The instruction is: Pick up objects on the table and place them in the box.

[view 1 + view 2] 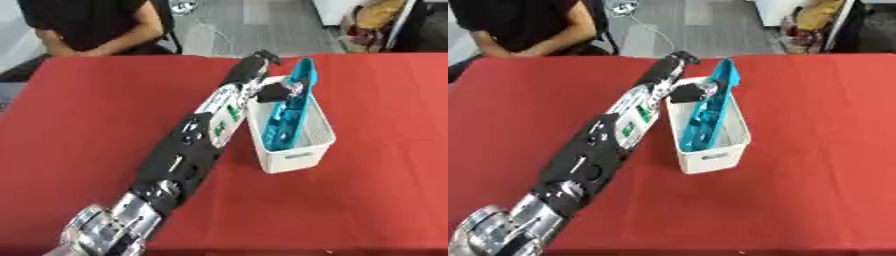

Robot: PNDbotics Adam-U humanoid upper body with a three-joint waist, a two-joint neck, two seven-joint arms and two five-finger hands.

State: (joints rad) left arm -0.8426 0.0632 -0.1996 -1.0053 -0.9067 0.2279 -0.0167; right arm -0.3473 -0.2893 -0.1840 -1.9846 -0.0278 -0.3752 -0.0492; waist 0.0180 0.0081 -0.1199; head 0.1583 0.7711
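So the left hand (262, 75) is reaching in over the far end of the white box (302, 160) on the red table (105, 110), and its fingers look spread open, not pinching the upper part of a long teal object (289, 112). That object sits inside the box already, lower end down near the front wall, top end sticking up past the far rim. Its long axis runs front-to-back along the box, tilted, with the high end pointing away from the robot and slightly right. What worries me: it's longer than the box, so with the hand open now it might lean on the rim and tip out, or lever the light box over. Dragging the wrist against the near wall could shove the box too. Right hand isn't visible anywhere.
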